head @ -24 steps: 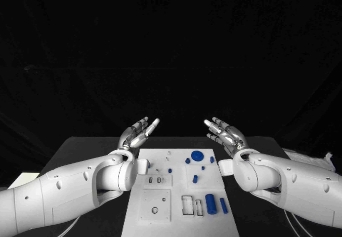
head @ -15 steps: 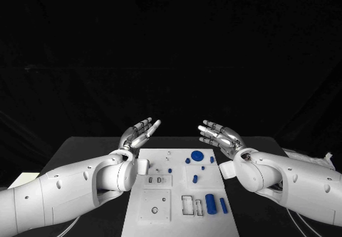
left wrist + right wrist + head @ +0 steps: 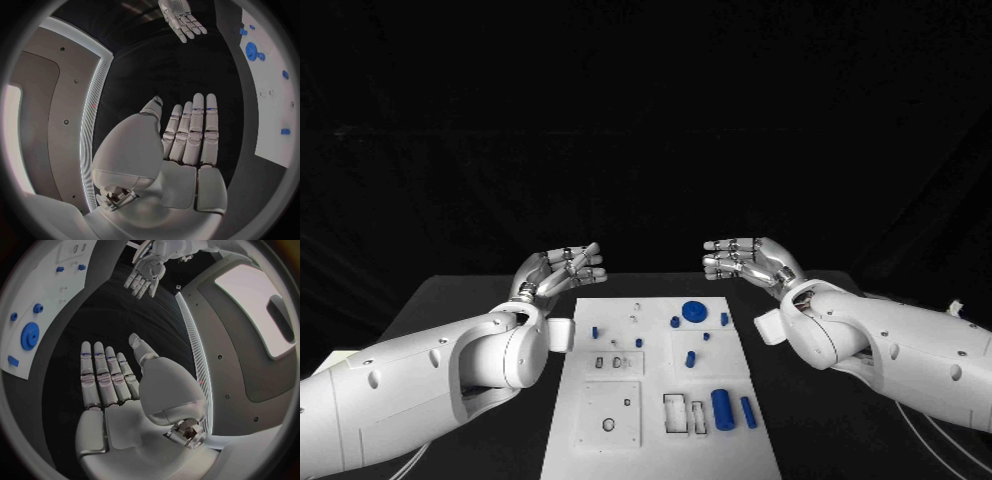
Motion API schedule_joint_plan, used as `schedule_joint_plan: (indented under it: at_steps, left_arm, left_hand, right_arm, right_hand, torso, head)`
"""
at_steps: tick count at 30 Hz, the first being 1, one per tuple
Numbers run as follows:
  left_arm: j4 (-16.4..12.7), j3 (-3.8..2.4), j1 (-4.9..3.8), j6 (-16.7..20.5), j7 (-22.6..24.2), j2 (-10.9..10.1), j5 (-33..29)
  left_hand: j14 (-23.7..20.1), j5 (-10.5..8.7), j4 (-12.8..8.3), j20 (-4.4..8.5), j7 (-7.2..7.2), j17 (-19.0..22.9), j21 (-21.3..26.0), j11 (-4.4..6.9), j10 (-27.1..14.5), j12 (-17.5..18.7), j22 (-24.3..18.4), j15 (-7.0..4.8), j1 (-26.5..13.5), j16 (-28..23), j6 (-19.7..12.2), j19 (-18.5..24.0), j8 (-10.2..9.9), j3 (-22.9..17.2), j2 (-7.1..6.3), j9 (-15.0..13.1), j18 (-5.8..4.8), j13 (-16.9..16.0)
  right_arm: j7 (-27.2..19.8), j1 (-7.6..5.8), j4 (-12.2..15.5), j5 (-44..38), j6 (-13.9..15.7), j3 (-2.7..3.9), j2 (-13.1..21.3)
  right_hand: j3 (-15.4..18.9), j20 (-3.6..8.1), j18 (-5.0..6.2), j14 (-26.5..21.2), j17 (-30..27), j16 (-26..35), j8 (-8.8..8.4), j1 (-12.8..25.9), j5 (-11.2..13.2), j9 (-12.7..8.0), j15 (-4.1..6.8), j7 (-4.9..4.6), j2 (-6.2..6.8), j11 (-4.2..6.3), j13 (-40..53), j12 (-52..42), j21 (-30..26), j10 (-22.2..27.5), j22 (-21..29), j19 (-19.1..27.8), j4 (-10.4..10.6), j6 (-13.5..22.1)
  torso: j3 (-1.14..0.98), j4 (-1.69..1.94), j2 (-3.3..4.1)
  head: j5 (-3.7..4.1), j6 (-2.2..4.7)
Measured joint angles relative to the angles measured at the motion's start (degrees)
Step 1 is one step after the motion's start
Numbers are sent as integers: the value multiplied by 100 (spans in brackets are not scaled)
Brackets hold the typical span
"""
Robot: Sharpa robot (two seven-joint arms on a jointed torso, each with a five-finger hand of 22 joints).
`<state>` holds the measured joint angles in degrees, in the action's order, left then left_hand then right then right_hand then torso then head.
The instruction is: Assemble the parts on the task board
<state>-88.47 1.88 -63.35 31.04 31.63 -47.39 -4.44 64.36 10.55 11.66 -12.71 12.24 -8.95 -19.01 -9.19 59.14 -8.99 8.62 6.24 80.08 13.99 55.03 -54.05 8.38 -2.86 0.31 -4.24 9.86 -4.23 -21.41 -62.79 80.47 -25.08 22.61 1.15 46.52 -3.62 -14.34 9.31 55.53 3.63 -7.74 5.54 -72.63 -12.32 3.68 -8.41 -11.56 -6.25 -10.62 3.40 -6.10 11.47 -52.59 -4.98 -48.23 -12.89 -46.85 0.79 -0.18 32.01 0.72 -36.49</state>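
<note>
The white task board (image 3: 664,452) lies in the middle of the table. On it sit a round blue disc (image 3: 694,309), a thick blue cylinder (image 3: 723,408), a thinner blue peg (image 3: 749,412) and several small blue pieces. My left hand (image 3: 561,270) hovers beyond the board's far left corner, fingers partly curled and holding nothing. My right hand (image 3: 749,259) hovers beyond the far right corner, likewise bare. The left wrist view shows the left palm (image 3: 187,137) flat, the board (image 3: 270,107) to its side and the right hand (image 3: 182,19) farther off. The right wrist view shows the right hand (image 3: 107,380), the board (image 3: 53,282) and the left hand (image 3: 147,273).
The black table (image 3: 437,305) runs a short way past the board on both sides. Something white (image 3: 958,306) lies at its right edge, and a pale patch (image 3: 332,357) shows off its left edge. A black curtain hangs behind.
Both hands have turned at the wrist above the board's far end. The left has drawn a little to the left, and the right's fingers now point left instead of away.
</note>
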Motion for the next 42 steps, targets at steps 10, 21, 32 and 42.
schedule_joint_plan:
  at_steps: [10, 21, 32, 42]
  left_arm:
    - [-937, -1, -52, -437, -155, -647, -21]
    - [-1713, -59, -76, -734, -292, -974, -34]
    - [-2062, -95, -122, -727, -303, -1040, -163]
    - [-2151, -103, -186, -729, -326, -1090, -217]
  left_hand:
    - [367, 0, -245, 168, -70, -290, -100, 100, 283, 268, -41, -144, 202, -89, 189, -639, -181, -100, -132, 45, -2, 28]
    - [960, 0, -298, 388, -141, -889, -823, 193, 415, 461, 328, -307, 60, 429, 261, -1493, -335, -46, -219, 44, -3, 28]
    - [629, 1, -330, 403, -130, -1342, -1098, 184, 447, 502, 543, -305, -13, 815, 313, -1339, -412, -45, -207, 44, -3, 27]
    - [598, 2, -345, 403, -130, -1390, -1140, 183, 446, 502, 557, -298, -36, 852, 312, -1298, -430, -29, -227, 44, -4, 27]
  right_arm:
    - [351, -360, -111, -1995, -114, 64, 28]
    - [1296, -646, 43, -4752, -340, 124, 15]
    - [2013, -781, 243, -6375, -953, 149, -103]
    - [2331, -795, 348, -7108, -1418, 149, -176]
  right_hand:
    - [-343, 522, -1, 1744, 218, -357, 0, -166, -24, 24, 509, 74, 168, 351, 54, -10, 665, -1320, -183, -1529, -306, -989]
    - [-764, 1156, -273, 2841, 4660, -5400, -164, 204, -108, 52, 1015, 334, 597, 728, 282, 226, 4850, -2040, -4046, -3548, -336, -1541]
    - [-1199, 1062, -361, 2840, 5876, -6507, -164, 283, 36, 52, 973, 345, 675, 641, 238, 226, 5883, -1700, -5196, -3516, -307, -1546]
    - [-1271, 987, -361, 2859, 5943, -6605, -164, 334, 201, 60, 953, 357, 770, 606, 216, 226, 5997, -1531, -5237, -3402, -235, -1533]
  torso:
    - [17, 23, 371]
    - [88, 148, 836]
    - [136, 203, 1151]
    - [154, 247, 1280]
  head:
    - [50, 166]
    - [181, 320]
    - [241, 341]
    - [235, 308]
